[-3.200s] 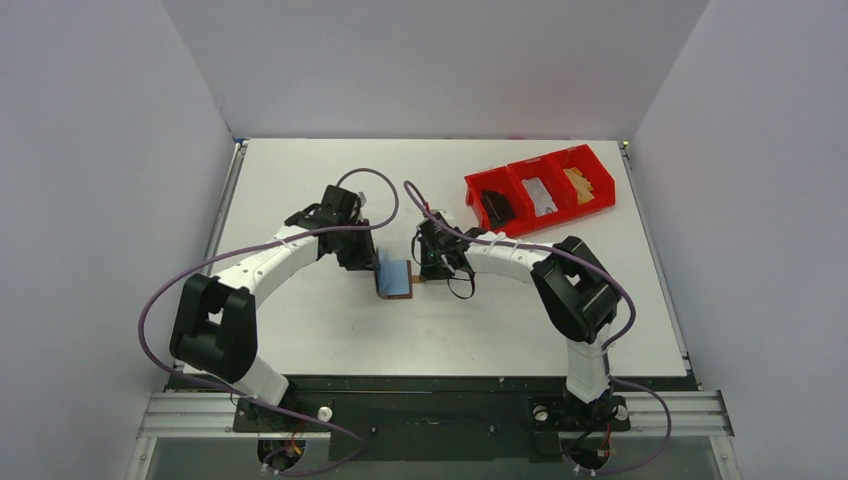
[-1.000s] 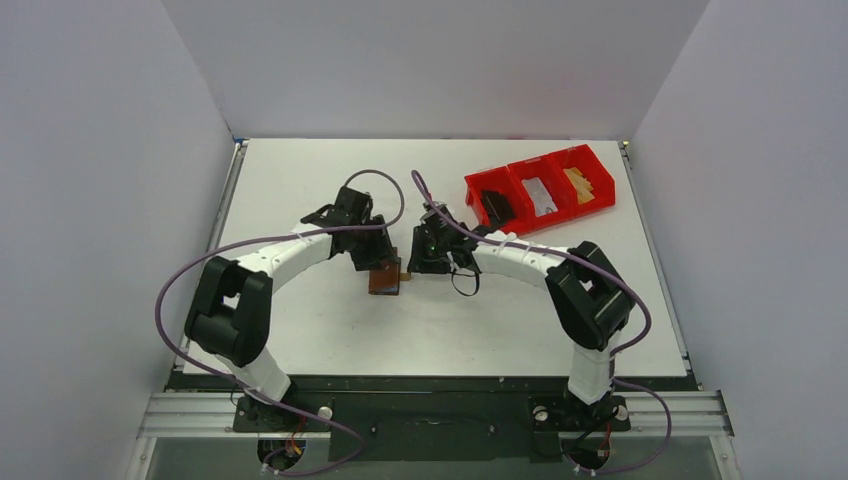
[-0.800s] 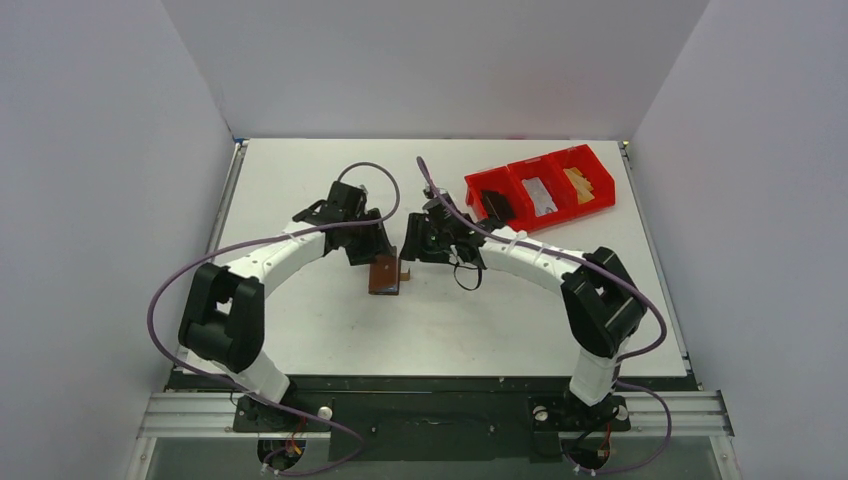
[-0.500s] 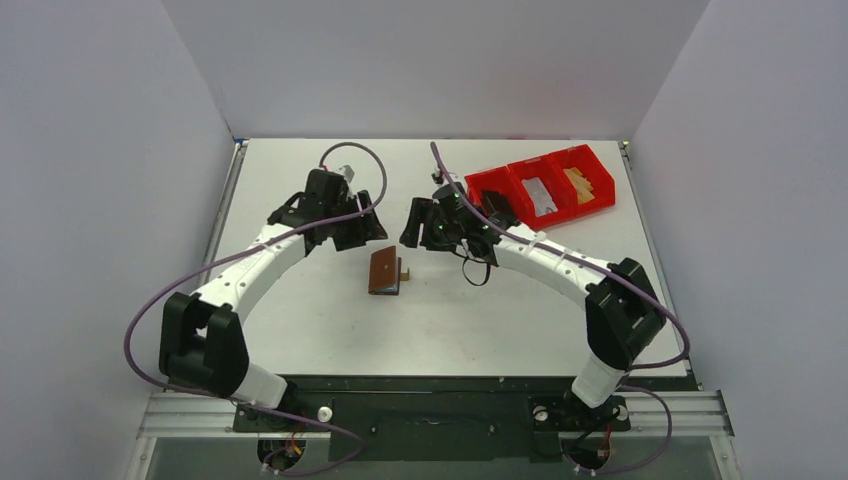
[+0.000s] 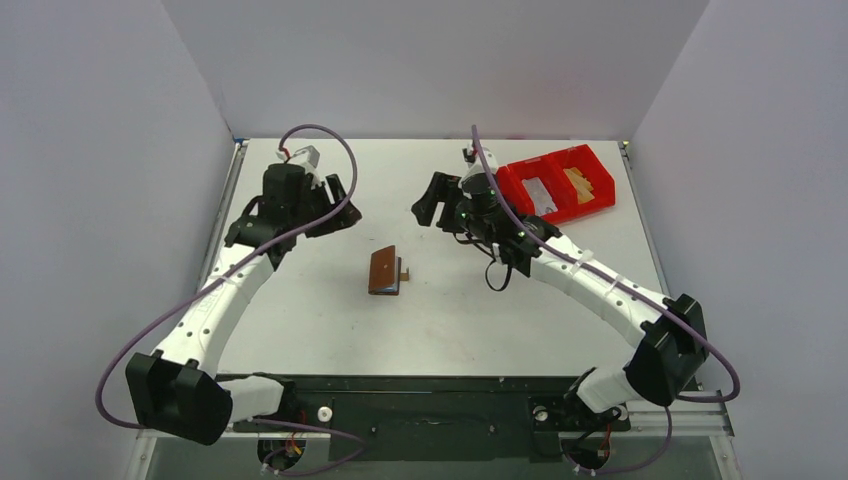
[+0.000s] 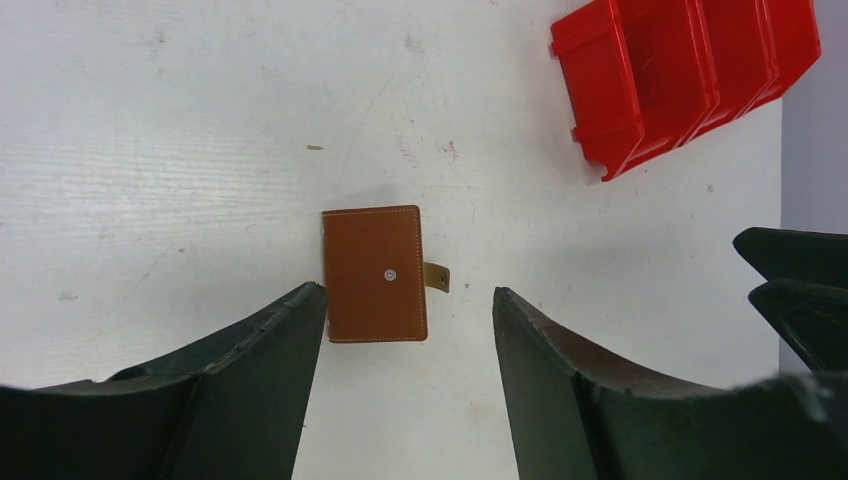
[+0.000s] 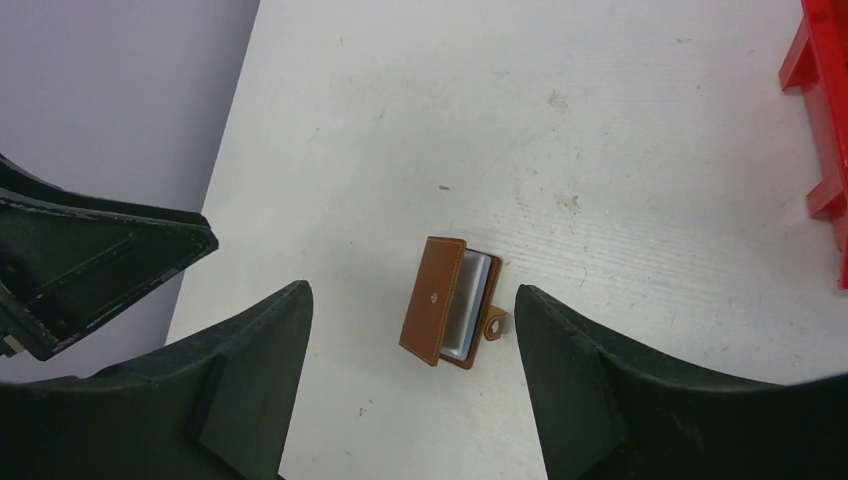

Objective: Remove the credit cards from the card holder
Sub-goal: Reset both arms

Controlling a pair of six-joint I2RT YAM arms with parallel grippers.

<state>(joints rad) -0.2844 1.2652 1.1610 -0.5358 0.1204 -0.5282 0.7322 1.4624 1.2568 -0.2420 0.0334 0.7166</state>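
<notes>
Top overhead; both wrist cams share card holder (image 5: 385, 271)

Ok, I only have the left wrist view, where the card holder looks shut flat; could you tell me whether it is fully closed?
Observer: Not quite; in the right wrist view the card holder gapes slightly on its tab side, showing a pale inner pocket.
Operator: And what does the red bin hold? I cannot see into it.
Observer: From above, the red bin has a grey item in its middle compartment and tan pieces in the right one; the right arm hides the left one.
Operator: Is the right end effector holding anything?
Observer: No, the right end effector is open and empty.
</notes>
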